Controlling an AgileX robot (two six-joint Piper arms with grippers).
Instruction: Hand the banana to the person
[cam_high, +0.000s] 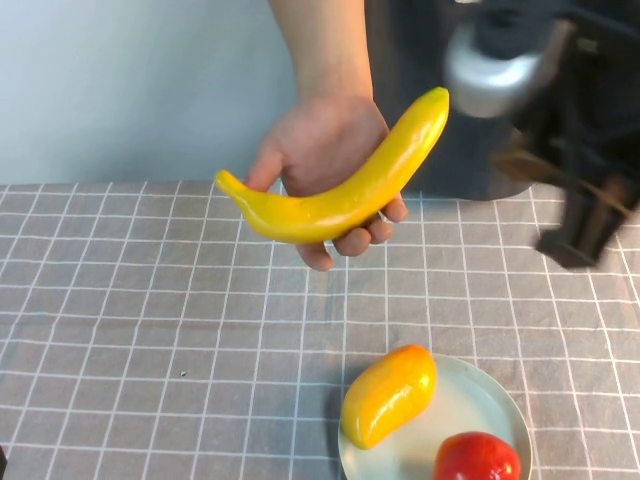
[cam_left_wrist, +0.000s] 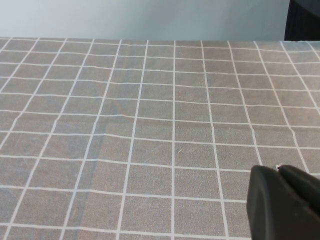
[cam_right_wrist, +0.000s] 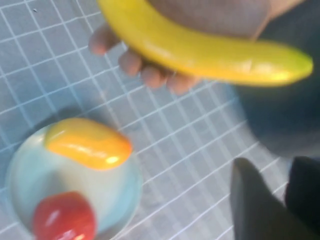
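Nearest the robot, a pale plate (cam_high: 500, 400) carries a stubby orange-yellow fruit (cam_high: 390, 394) and a red one (cam_high: 477, 459). Beyond it, above the checked cloth (cam_high: 150, 300), the person's hand (cam_high: 325, 165) holds the banana (cam_high: 345, 190), clear of both arms, so the handover looks done. The right gripper (cam_high: 590, 215) hangs blurred at the far right, holding nothing; whether its jaws are open I cannot tell. The left gripper (cam_left_wrist: 282, 205) shows only as a dark corner, its state unreadable.

Glossy smooth banana (cam_high: 340, 200); matt woven tablecloth (cam_high: 130, 300); glazed plate (cam_high: 480, 400)
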